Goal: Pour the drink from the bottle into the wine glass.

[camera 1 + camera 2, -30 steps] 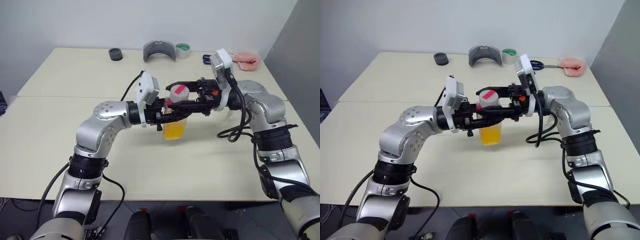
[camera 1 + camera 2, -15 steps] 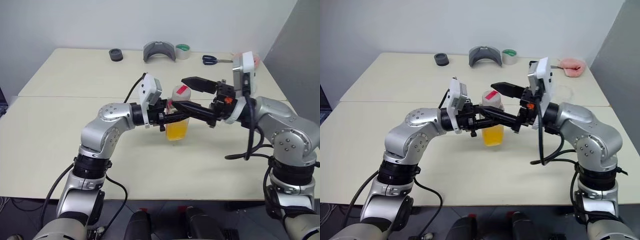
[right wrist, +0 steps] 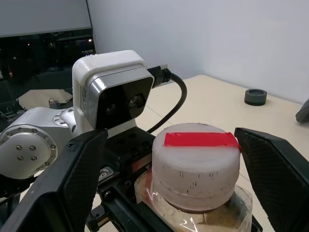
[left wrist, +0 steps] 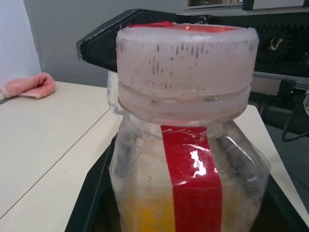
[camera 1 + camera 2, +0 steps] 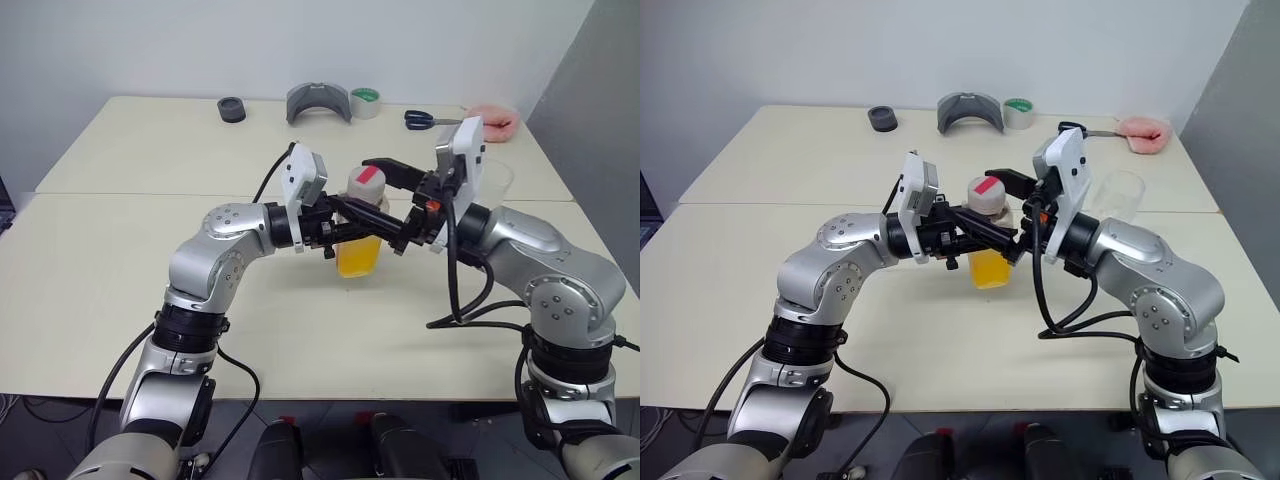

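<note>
Even, diffuse light falls from above, leaving soft, faint shadows on the pale table [image 5: 120,250]. The head views are sharp throughout. In the left wrist view the bottle [image 4: 188,159] is close and slightly soft, with small glints on its red label.

Since a second ago, the right gripper [image 5: 375,192] has let go of the bottle's cap [image 5: 366,181], swung out to the right, and come back with its fingers spread wide on either side of the cap.
</note>
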